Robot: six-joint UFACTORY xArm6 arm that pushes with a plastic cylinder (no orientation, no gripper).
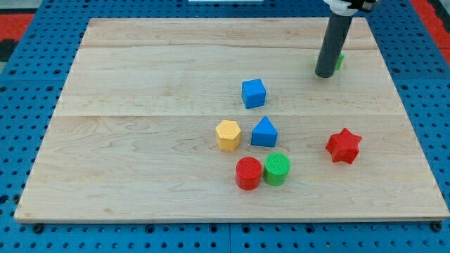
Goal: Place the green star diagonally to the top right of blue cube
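The red cylinder (pixel 247 173) sits nearest, well below-left of my tip (pixel 325 74), a bare rod with no jaws. The green star (pixel 340 61) peeks out just behind it, already up-right of the blue cube (pixel 254 93); only nudging seems left.

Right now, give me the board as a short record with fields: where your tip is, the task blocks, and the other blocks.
tip: my tip at the view's top right, against a green block
green block: mostly hidden behind the rod, shape unclear
blue cube: down-left of the tip, apart from it
cluster below cube: yellow hexagon, blue triangle, red cylinder, green cylinder
red star: alone at the view's right
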